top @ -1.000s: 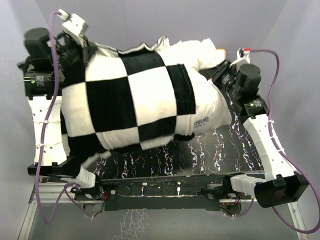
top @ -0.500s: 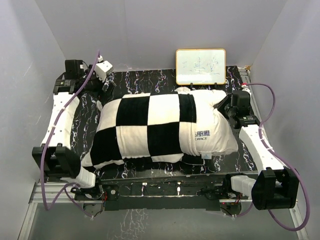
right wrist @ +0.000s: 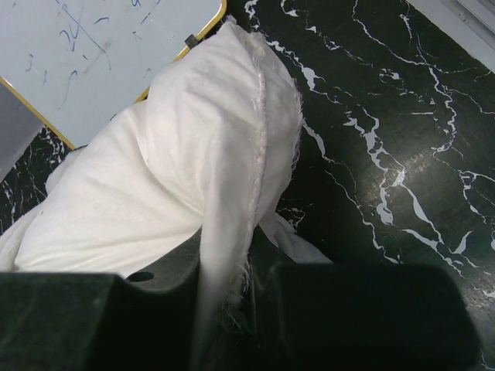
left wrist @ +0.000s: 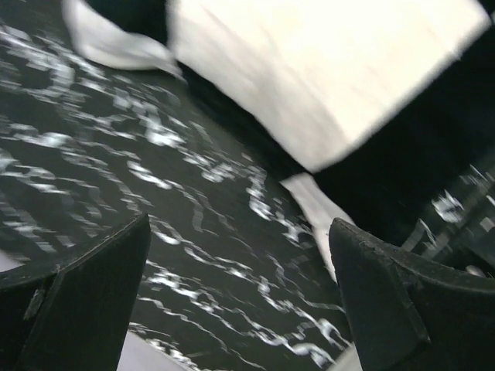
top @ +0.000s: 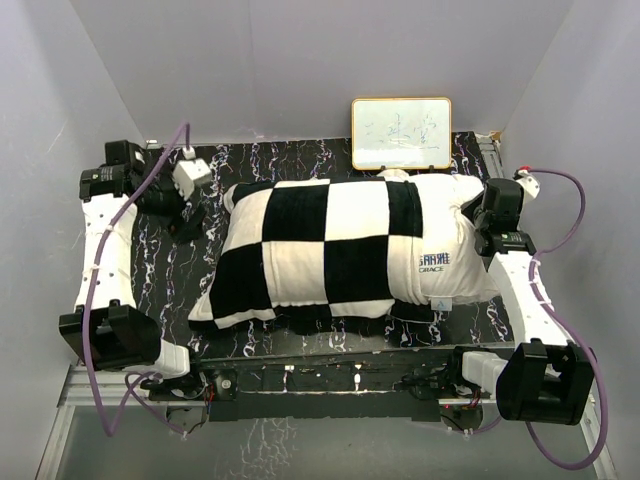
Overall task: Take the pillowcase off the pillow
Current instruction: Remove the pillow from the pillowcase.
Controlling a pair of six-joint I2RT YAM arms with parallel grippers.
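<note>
The black and cream checkered pillowcase (top: 320,250) lies flat on the marble table, covering most of the pillow. The pillow's bare white end (top: 455,270), with its printed logo, sticks out to the right. My right gripper (top: 472,212) is at that end's far corner, shut on the pillow's seamed edge (right wrist: 232,193), which runs down between the jaws (right wrist: 224,301). My left gripper (top: 188,215) stands open over bare table, just left of the pillowcase's far left corner. In the left wrist view its fingers (left wrist: 85,294) are wide apart, nothing between them, and the pillowcase (left wrist: 325,69) lies ahead.
A whiteboard (top: 400,133) with a yellow frame leans on the back wall, just behind the pillow's right end, and also shows in the right wrist view (right wrist: 85,54). Grey walls close in the black marble table (top: 300,160) on three sides.
The pillow, held up in the air a second ago, now lies on the table, shifted right. My left gripper has let go of the pillowcase, opened and drawn back to the left.
</note>
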